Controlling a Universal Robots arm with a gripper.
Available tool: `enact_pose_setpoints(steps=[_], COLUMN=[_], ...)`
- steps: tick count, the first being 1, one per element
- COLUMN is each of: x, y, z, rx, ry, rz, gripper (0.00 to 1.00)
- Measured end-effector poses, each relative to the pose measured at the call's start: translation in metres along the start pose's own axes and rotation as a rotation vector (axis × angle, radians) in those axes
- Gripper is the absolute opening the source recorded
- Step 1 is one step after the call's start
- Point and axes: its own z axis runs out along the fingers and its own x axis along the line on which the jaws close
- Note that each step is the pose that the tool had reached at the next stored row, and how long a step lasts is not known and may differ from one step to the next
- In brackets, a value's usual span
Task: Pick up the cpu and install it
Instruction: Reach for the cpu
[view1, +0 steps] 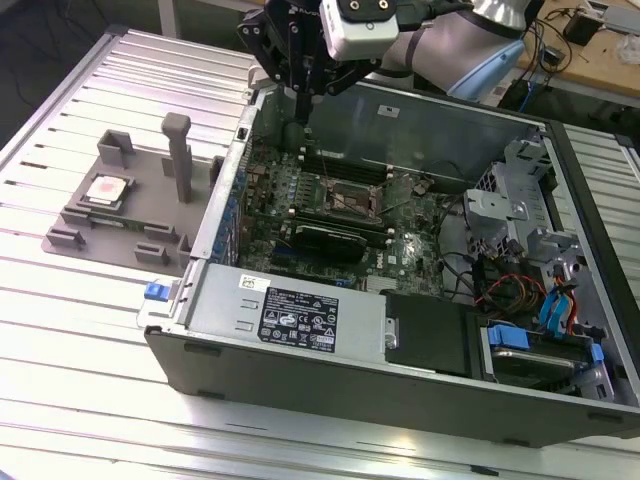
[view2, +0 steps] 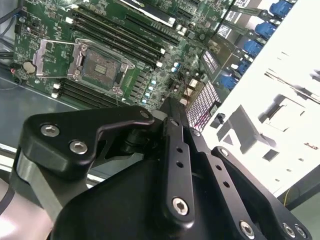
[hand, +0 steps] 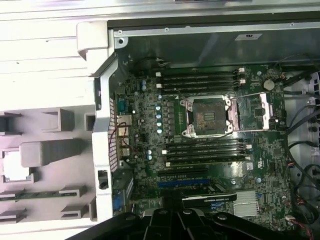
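- My gripper hangs over the far corner of the open computer case, on the exterior view's left, above the motherboard.
- In the second wrist view its fingers are drawn together with nothing between them.
- The cpu lies flat in a recess of the gray fixture tray on the ribbed metal table, outside the case and well apart from my gripper.
- A gray post stands upright on the tray, near the cpu.
- The cpu socket lies bare between the memory slots, its load plate flipped open beside it.
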Motion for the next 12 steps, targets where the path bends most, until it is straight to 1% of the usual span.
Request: enact_pose_setpoints(steps=[10, 12], x=[0.0155, 0.0198], y=[0.0022, 0.0029], z=[-0.0003, -0.0003], rx=[-0.0001, -0.0002], ry=[-0.0016, -0.0023], rz=[0.000, 0.000], gripper=[0.11, 0.11])
